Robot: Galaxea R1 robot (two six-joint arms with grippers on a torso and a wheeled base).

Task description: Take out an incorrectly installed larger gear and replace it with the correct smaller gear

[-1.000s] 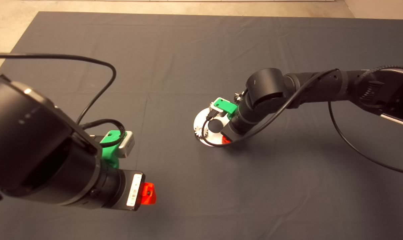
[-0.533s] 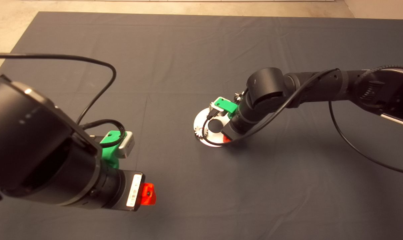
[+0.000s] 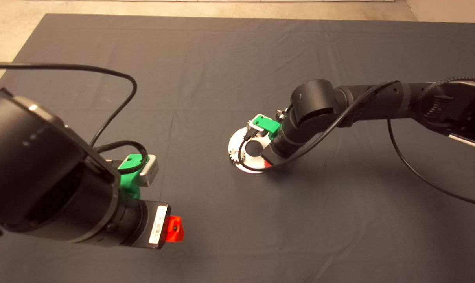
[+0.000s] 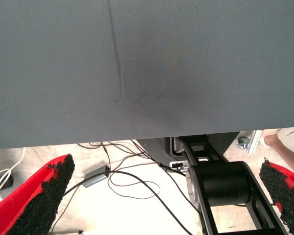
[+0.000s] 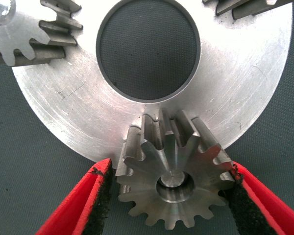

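Dark matting covers the desk, with pale floor seen beyond its far edge. A round steel plate with a large centre hole is found just right of the mat's middle, and the right gripper is held down over the plate's 4 o'clock rim. In the right wrist view, the larger gear is seen seated on a pin at the plate's edge, its flared teeth bracketed by the two red fingers; the pads are pressed to the teeth on both sides, so the fingers are judged clamped on it. A small pinion is mounted elsewhere on the plate, and another is only partly shown. The smaller gear is glimpsed on the mat at about 1 o'clock from the plate, mostly hidden by the arm.

Over the last second the red fingertip once visible beneath the right wrist has slipped out of the head view, which suggests a final lowering onto the gear. Removal is thus judged ready to begin, with a straight lift off the pin called for.

The left gripper is parked at 8 o'clock, fingers wide apart and nothing between them.
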